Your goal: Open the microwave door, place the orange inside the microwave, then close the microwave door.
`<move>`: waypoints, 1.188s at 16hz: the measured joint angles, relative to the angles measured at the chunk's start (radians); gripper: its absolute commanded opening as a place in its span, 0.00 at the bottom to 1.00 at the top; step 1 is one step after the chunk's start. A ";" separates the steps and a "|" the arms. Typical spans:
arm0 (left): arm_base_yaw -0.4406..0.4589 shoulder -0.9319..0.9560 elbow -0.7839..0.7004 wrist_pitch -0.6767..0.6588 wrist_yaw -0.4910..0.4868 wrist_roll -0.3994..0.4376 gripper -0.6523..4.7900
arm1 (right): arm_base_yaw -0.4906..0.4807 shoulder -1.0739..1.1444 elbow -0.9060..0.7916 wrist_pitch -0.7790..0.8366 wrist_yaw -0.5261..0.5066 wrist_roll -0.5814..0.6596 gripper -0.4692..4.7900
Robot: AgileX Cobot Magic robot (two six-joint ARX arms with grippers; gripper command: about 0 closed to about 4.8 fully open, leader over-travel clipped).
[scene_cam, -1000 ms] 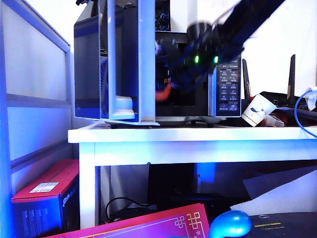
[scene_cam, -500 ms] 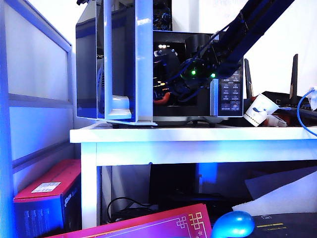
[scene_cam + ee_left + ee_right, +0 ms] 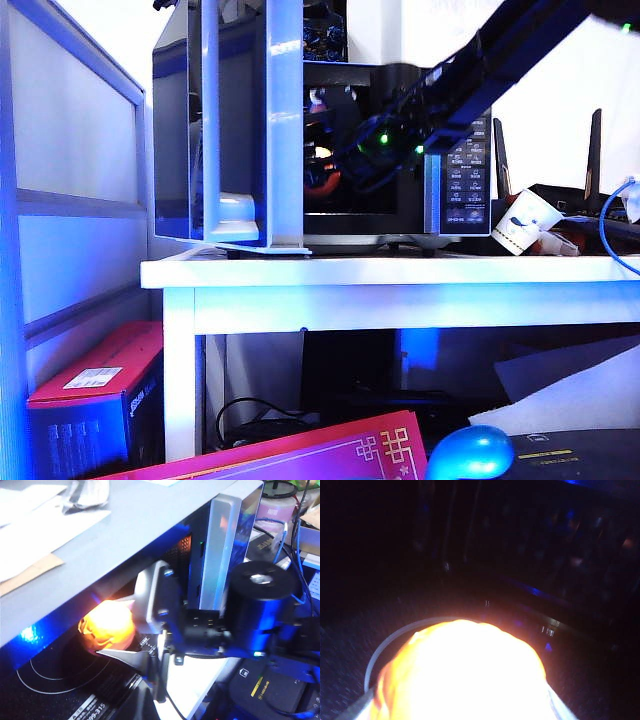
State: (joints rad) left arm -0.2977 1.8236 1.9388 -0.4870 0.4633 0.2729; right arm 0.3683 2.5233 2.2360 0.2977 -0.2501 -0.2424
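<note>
Exterior view: strong blue-violet cast, white wall behind blown out, microwave (image 3: 330,150) cavity dark, arm crossing in front motion-blurred, small green lights glowing on it. Microwave door (image 3: 245,130) catches pale glare down its edge. Under the table (image 3: 400,290) is deep shadow.

Left wrist view: the orange (image 3: 106,625) glows overexposed between the right gripper (image 3: 112,627) fingers (image 3: 120,653), surface detail partly lost; cavity beyond the fingertips near black, blue glint on the microwave strip above the floor plate. Sharpness fair, edges soft.

Right wrist view: very dim, grainy, blurred; orange between the fingers burnt out to white-yellow, only its rim keeps colour. A few blue specks far past the fingertips.
</note>
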 measured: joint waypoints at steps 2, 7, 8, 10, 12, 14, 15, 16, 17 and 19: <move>0.000 0.000 0.001 -0.004 0.000 0.000 0.11 | 0.001 0.014 0.018 -0.007 0.003 0.000 0.56; 0.000 0.000 0.001 -0.007 0.000 0.000 0.11 | 0.011 0.066 0.025 0.029 0.004 0.031 0.56; 0.000 0.000 0.001 -0.007 0.000 0.000 0.11 | 0.013 0.086 0.060 0.029 0.004 0.044 0.56; 0.000 -0.001 0.001 -0.008 0.000 0.000 0.11 | 0.018 0.148 0.151 0.024 0.003 0.081 0.56; 0.000 -0.001 0.002 -0.010 0.001 0.000 0.11 | 0.018 0.193 0.233 -0.003 0.004 0.098 0.56; 0.000 -0.001 0.002 -0.013 0.001 0.001 0.11 | 0.017 0.208 0.247 0.001 0.007 0.100 0.56; 0.000 -0.001 0.002 -0.014 0.001 0.001 0.11 | 0.017 0.208 0.247 0.001 0.009 0.100 0.56; 0.000 -0.001 0.002 -0.014 0.000 0.002 0.11 | 0.018 0.208 0.247 0.003 0.015 0.099 0.56; 0.000 -0.001 0.002 -0.014 0.000 0.002 0.11 | 0.018 0.211 0.247 0.013 0.014 0.086 0.58; 0.001 -0.001 0.002 -0.016 0.000 0.003 0.11 | 0.020 0.214 0.247 0.024 0.021 0.080 0.76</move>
State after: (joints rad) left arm -0.2970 1.8225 1.9408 -0.5026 0.4633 0.2756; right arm 0.3885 2.7373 2.4828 0.3214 -0.2295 -0.1627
